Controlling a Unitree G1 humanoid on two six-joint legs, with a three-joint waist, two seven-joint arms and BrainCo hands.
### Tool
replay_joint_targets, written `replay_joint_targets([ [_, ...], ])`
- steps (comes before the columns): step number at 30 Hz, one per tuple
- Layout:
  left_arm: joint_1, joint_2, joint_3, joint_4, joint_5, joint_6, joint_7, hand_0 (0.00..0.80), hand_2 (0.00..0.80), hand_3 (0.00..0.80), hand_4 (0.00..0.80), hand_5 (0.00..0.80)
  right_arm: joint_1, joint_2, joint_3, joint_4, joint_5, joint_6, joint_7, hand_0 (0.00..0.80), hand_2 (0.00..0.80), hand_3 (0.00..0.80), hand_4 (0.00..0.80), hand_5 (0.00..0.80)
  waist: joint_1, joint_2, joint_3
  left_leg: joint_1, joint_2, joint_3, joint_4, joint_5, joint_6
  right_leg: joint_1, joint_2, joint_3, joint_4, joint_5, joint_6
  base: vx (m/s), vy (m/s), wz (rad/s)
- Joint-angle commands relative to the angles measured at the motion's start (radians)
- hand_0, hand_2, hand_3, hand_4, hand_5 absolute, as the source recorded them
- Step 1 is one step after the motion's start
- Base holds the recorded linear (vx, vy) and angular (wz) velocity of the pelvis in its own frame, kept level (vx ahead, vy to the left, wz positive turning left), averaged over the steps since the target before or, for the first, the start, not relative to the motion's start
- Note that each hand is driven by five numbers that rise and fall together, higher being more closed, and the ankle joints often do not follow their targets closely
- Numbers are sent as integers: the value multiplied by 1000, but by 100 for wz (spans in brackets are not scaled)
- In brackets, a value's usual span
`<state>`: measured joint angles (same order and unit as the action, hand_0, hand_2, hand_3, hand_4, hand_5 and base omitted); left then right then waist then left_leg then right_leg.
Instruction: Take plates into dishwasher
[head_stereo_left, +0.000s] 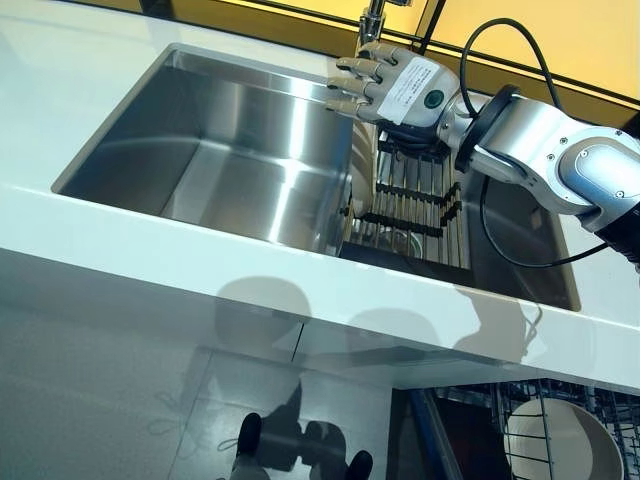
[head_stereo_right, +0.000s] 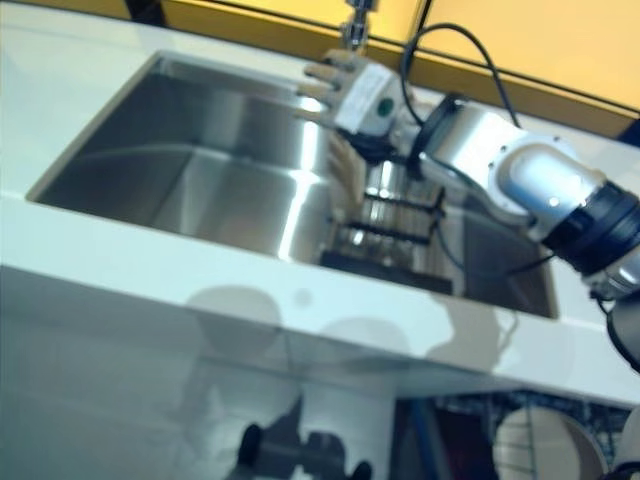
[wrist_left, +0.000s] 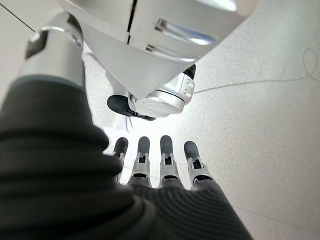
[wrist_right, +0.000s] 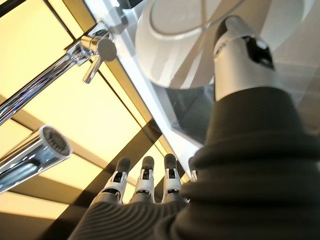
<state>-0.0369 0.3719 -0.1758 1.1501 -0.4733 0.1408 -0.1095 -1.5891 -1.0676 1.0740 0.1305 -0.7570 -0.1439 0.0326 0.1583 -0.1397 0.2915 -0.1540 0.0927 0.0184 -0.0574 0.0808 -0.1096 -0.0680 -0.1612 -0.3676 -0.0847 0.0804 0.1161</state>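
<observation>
Plate (wrist_right: 200, 45) stands below right robot hand (head_stereo_left: 385, 85), fingers straight.

A steel sink (head_stereo_left: 230, 170) sits sunk in a white counter (head_stereo_left: 110, 250), a black-barred drying rack (head_stereo_left: 415, 205) standing in its right part; a chrome tap (wrist_right: 45, 95) rises behind, before a yellow wall (head_stereo_left: 560, 40)

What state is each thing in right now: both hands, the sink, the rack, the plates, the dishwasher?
Right hand: open, over the sink rack, holding nothing.
Left hand: open, empty, pointing at the floor.
Sink: left basin empty and dry.
Rack: in the sink, a plate upright in it.
Tap: off.
Dishwasher: open, a plate already in its basket.
</observation>
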Motion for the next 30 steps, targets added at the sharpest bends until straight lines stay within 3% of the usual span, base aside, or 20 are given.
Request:
replay_joint_targets([
  [1, 7, 29, -31, 5, -19, -9, -9, 0, 0, 0, 0, 0, -108, -14, 46, 25, -23, -5, 15, 0, 0, 0, 0, 0, 27, -29, 25, -14, -47, 7, -30, -13, 32, -24, -18, 31, 4, 52, 83, 0, 0, 0],
  [11, 9, 37, -30, 7, -24, -26, -16, 0, 0, 0, 0, 0, -121, -9, 85, 72, -28, -83, 2, 0, 0, 0, 0, 0, 30, -37, 36, -20, -47, 11, -30, -10, 28, -27, -17, 24, 2, 55, 84, -3, 0, 0],
  [30, 14, 32, -28, 7, -33, -32, -28, 0, 0, 0, 0, 0, -108, 3, 74, 104, -49, -104, 6, 0, 0, 0, 0, 0, 30, -35, 36, -22, -51, 14, -30, -8, 29, -32, -18, 24, 2, 57, 83, 0, 0, 0],
])
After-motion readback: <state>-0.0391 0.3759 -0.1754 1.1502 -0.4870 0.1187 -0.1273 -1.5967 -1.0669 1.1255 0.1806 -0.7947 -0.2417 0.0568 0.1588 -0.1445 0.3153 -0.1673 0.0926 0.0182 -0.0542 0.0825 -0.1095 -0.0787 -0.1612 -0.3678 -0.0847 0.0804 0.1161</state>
